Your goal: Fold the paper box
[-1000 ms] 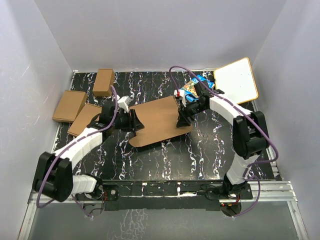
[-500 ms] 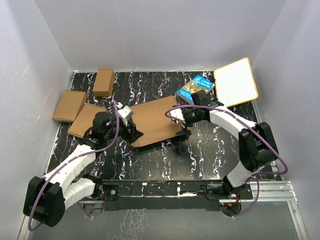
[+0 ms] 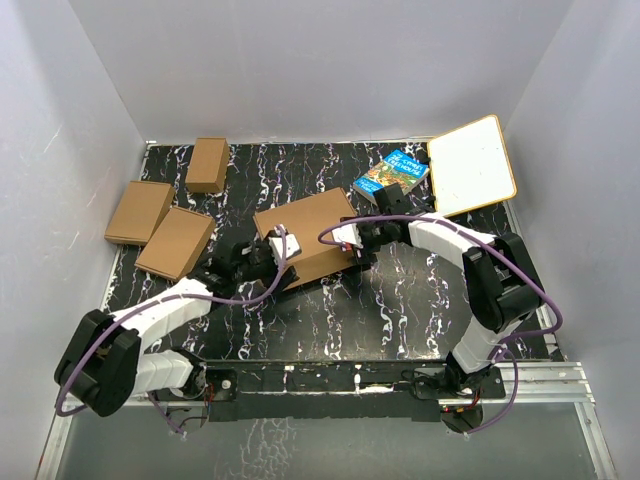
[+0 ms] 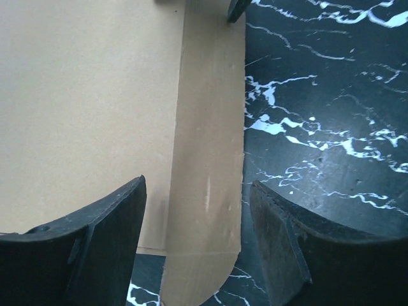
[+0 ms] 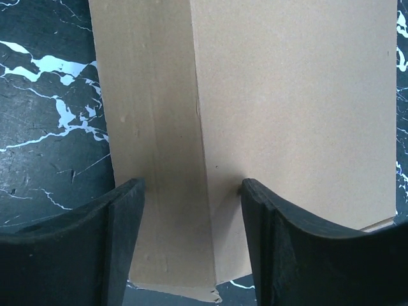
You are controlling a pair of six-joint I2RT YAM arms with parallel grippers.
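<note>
Both arms have dropped low this last second, and the paper box (image 3: 305,235), centre frame on the counter (image 3: 400,300), now looks narrower. I reckon the lid's front flap is being folded down. Left claw (image 3: 280,265) and right claw (image 3: 358,250) gape wide, each straddling the flap and gripping nothing.

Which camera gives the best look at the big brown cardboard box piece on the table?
Top external: it alone shows the full outline of the large brown corrugated cardboard box, lying mid-table. The left wrist view shows only one panel and a round-ended front flap. The right wrist view shows only a close-up of two adjoining panels.
</note>
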